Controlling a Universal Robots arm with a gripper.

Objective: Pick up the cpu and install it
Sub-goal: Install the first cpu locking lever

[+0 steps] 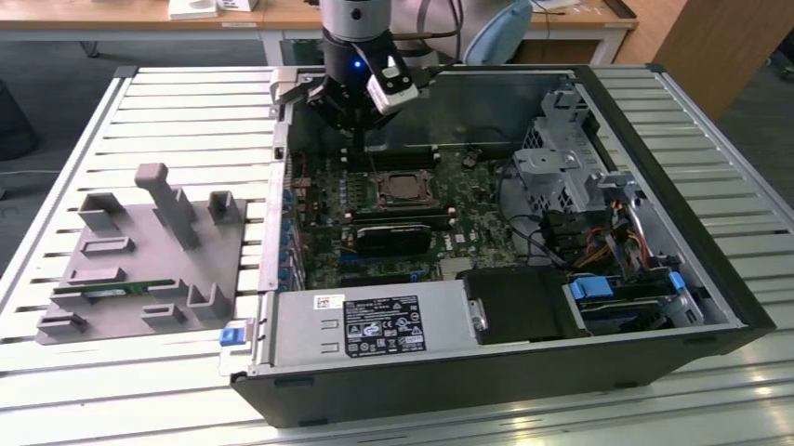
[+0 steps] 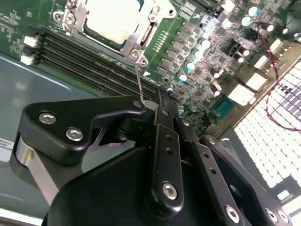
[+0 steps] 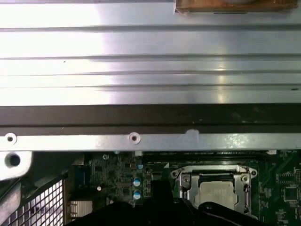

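The cpu lies flat in its socket on the green motherboard inside the open computer case, silvery top up, with the metal socket frame around it. Both wrist views show the cpu in that frame. My gripper hangs just behind the socket, near the case's rear wall. In the second wrist view the gripper has its black fingers drawn together, and the thin wire socket lever rises from the frame's corner into the fingertips.
A grey holder with a green memory stick stands on the slatted table at the exterior view's left. Inside the case are a black block, the power supply and a drive cage. The case wall runs close by.
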